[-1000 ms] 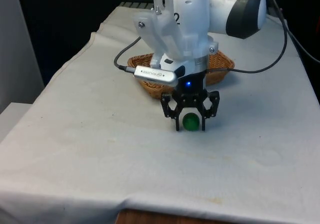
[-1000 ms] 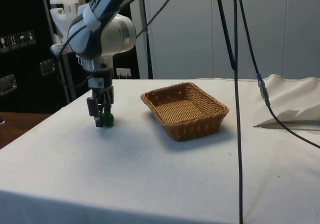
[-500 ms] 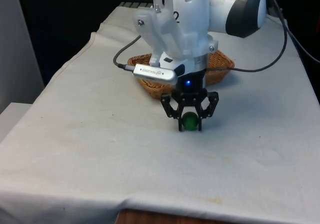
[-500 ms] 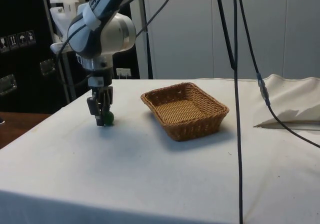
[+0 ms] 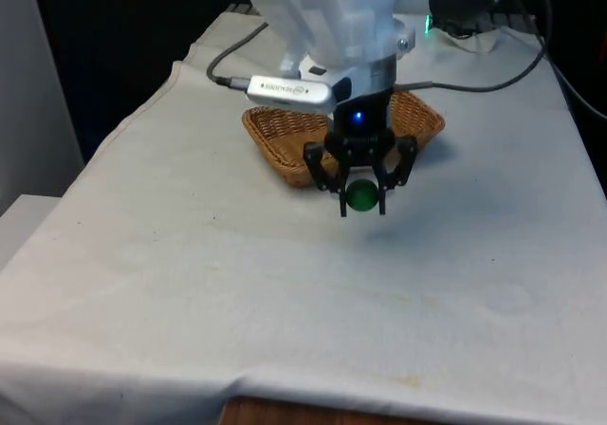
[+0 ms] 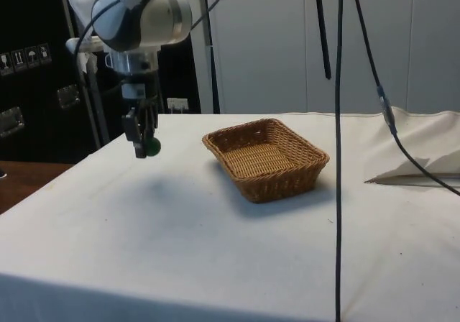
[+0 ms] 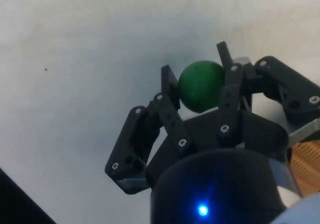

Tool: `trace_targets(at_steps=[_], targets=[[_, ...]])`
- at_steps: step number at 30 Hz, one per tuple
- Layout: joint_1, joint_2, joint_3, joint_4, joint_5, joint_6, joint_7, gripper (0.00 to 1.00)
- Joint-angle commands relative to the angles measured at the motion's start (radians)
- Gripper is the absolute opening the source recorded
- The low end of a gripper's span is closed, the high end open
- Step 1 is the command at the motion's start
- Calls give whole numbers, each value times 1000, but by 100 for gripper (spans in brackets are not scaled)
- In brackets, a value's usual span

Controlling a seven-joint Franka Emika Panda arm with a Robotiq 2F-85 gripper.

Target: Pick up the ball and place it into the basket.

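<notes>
A small green ball (image 5: pixel 361 196) hangs above the white cloth, held between the black fingers of my gripper (image 5: pixel 361 200), which is shut on it. From the side, the ball (image 6: pixel 152 146) and gripper (image 6: pixel 146 148) sit well above the table, to the left of the brown wicker basket (image 6: pixel 266 158). In the wrist view the ball (image 7: pixel 201 85) is pinched between the two fingertips (image 7: pixel 171 86) over bare cloth. In the front view the basket (image 5: pixel 275 140) lies just behind the gripper, partly hidden by the arm.
A grey cable (image 5: pixel 228 55) runs from the wrist over the cloth beside the basket. Black cables (image 6: pixel 338 121) hang down in the side view. Folded cloth (image 6: pixel 424 153) lies at the side view's right. The table's front edge (image 5: pixel 313 397) is near.
The gripper closed on the ball on the cloth, then rose with it; the ball now hangs clear of the table.
</notes>
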Motion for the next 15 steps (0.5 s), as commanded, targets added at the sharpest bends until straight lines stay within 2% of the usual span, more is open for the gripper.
trace_targets(at_steps=[1, 7, 8, 9, 15], targets=[[8, -19, -8, -14, -9, -6, -4, 0], [17, -72, -22, -47, -35, -23, -16, 0], [10, -62, -15, -37, -27, -21, -16, 0], [19, -90, -25, -62, -45, -24, -18, 0], [26, -154, -31, -116, -77, -27, -21, 0]])
